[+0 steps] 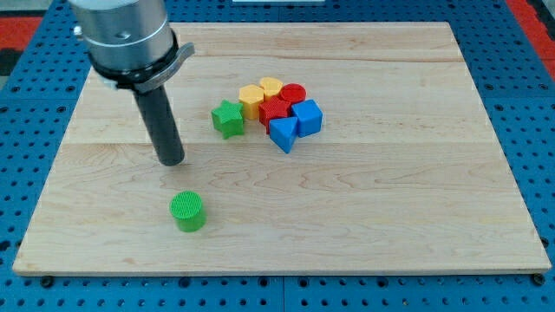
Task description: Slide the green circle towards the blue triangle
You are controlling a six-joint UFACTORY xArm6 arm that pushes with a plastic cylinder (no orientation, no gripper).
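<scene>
my tip (173, 161) rests on the wooden board (416, 225), apart from every block; there is no gripper on this arm, only the dark rod, so there is nothing to open or close and nothing is held. the green circle (187, 211) stands alone near the board's lower edge, at roughly 5 o'clock from my tip, close but with a clear gap. the blue triangle (283, 134) lies well apart from the circle, at about 2 o'clock from it, on the near edge of a tight cluster. touching or just beside the triangle are the blue cube (307, 117), a red star (275, 109), a red cylinder (293, 93), a yellow block (252, 96) and a second yellow block (270, 86); the green star (227, 118) sits just beside the cluster at its 9 o'clock. judgement: my tip is on the wrong side for the push and would need to reach the circle's 8 o'clock side first. risks: clipping the circle during that repositioning would send it toward the board edge; an off-centre contact would let the round block roll off line; a line drifting left would strike the green star; overrun would scatter the cluster.
</scene>
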